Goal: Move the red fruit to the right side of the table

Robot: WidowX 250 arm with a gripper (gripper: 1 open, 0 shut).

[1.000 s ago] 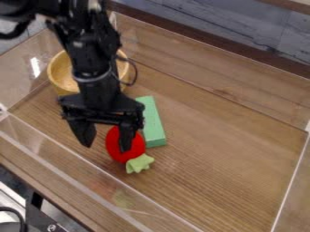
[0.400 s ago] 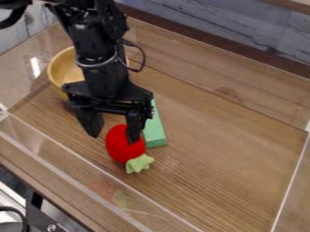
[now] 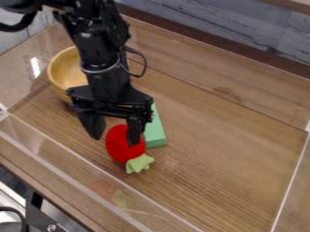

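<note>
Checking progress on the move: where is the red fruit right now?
The red fruit lies on the table, left of centre in the camera view, touching the green block, directly beneath the open tool.

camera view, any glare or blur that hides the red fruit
Camera view: pale reflections streak the low clear acrylic walls in front; the small red toy strawberry stays sharp and unglared, partly behind one black finger of the open gripper.

Lab test bench: acrylic-walled wood table (image 3: 230,145).
</note>
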